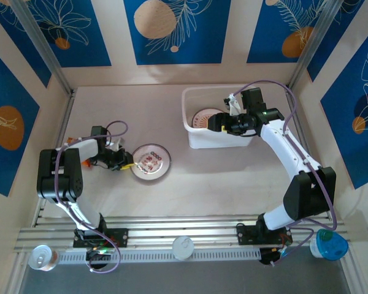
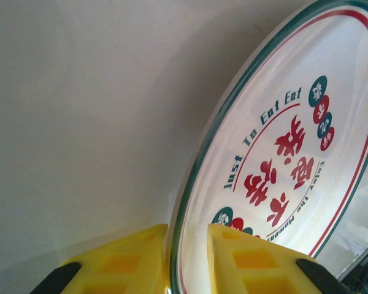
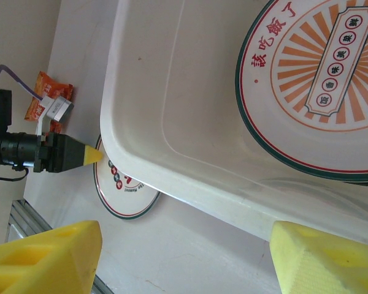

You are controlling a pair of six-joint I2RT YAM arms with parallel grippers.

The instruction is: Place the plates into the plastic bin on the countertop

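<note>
Your left hand (image 1: 127,165) was closing on the 9 o'clock rim of a green-rimmed plate (image 1: 152,162) printed with red characters, its yellow fingers (image 2: 119,263) close on either side of the rim. That plate sat on the counter (image 1: 233,177) toward 8 o'clock in the top view, well apart from the plastic bin (image 1: 187,101) up at 1 o'clock. Your right hand (image 1: 214,122) hung over the bin, reaching in from its 3 o'clock side, fingers spread wide with nothing between them. Inside the bin, a plate with an orange sunburst centre (image 3: 319,92) and a dark green rim lay on the bottom. An orange snack packet (image 3: 46,95) lay on the counter at 9 o'clock of your left hand.
</note>
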